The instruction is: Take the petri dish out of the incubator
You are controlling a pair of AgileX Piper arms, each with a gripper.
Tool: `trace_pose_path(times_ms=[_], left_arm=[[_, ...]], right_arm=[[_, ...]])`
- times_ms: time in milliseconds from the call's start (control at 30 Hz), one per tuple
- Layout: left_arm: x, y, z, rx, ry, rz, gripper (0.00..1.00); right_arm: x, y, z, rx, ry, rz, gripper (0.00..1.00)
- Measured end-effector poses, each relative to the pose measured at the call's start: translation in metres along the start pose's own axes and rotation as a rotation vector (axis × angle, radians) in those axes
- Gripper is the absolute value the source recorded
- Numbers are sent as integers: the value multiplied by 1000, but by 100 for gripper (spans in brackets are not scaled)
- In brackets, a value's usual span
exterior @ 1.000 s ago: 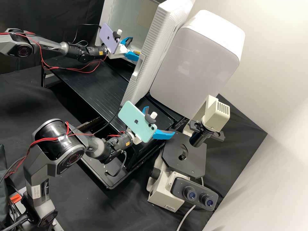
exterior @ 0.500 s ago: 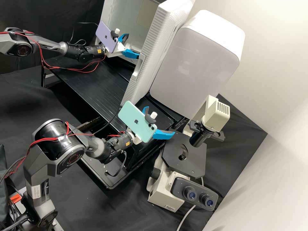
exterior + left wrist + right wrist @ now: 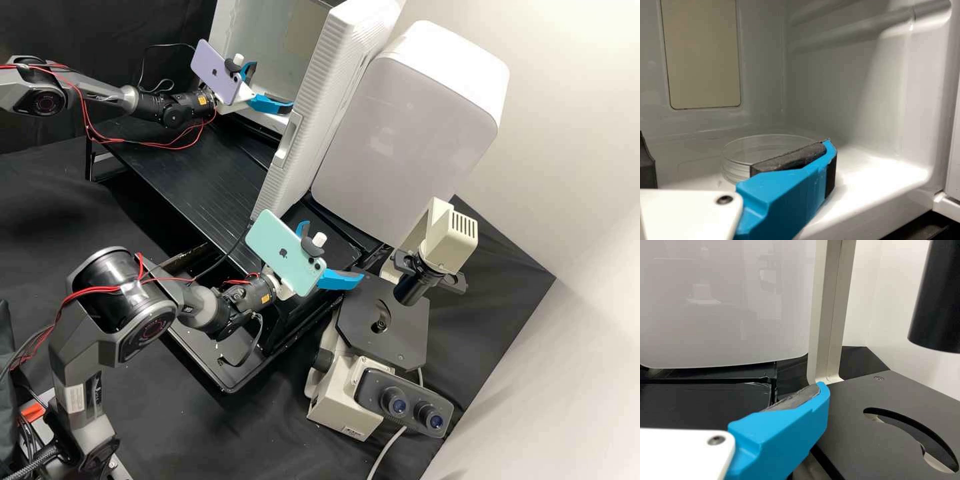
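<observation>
Petri dish [image 3: 762,152] on floor of incubator [image 3: 267,33], upper centre of high view, just ahead of left hand [image 3: 268,87], fingers [image 3: 790,187] apart; probably light, stiff, slick, brittle, best gripped gently across rim.

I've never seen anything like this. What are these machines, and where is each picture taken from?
This is a two-armed laboratory robot at a black bench. The wide picture comes from a fixed camera looking down; the other two come from cameras on the wrists. The left gripper, blue fingers open, is at the mouth of the white incubator, where a clear petri dish rests on the floor just beyond one finger. The right gripper, also open and empty, hangs beside the microscope.
</observation>
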Motion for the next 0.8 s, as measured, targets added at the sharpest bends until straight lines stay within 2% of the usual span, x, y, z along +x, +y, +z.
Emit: trace_pose_path(times_ms=[500,800], left_arm=[[4,-1,11,-11,-61,-23,100],[5,1,12,-18,-49,-34,100]], right_arm=[[0,0,0,0,0,0,100],[0,0,0,0,0,0,100]])
